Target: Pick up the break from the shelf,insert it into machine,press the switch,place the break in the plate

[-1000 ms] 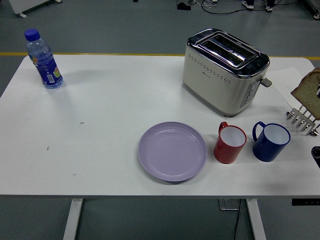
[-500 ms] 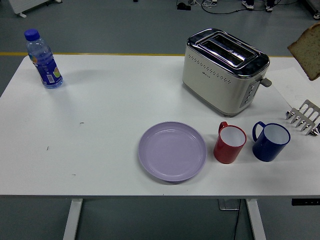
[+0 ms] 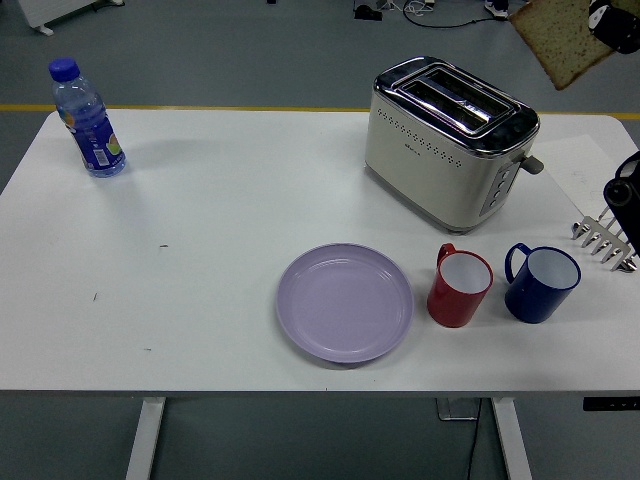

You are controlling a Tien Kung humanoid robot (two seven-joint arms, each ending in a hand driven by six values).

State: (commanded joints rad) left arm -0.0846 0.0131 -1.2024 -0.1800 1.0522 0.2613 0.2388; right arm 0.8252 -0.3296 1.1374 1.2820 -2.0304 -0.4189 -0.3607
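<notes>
A slice of brown bread [image 3: 558, 40] hangs in the air at the top right, above and to the right of the cream toaster [image 3: 448, 140]. My right hand [image 3: 608, 22] is shut on the slice's right edge; only a black bit of the hand shows at the frame's corner. Part of the right arm [image 3: 626, 190] shows at the right edge, above the metal toast rack [image 3: 604, 238], which stands without bread. The toaster's two top slots are open and hold nothing. The lilac plate [image 3: 345, 302] lies bare near the front of the table. My left hand is out of view.
A red mug [image 3: 460, 287] and a blue mug [image 3: 541, 283] stand in front of the toaster, right of the plate. A blue water bottle [image 3: 88, 120] stands at the far left corner of the white table [image 3: 200, 260].
The bread has been lifted off the rack at the right edge and carried up and leftward, toward the space above the toaster. The right arm has come into view.
</notes>
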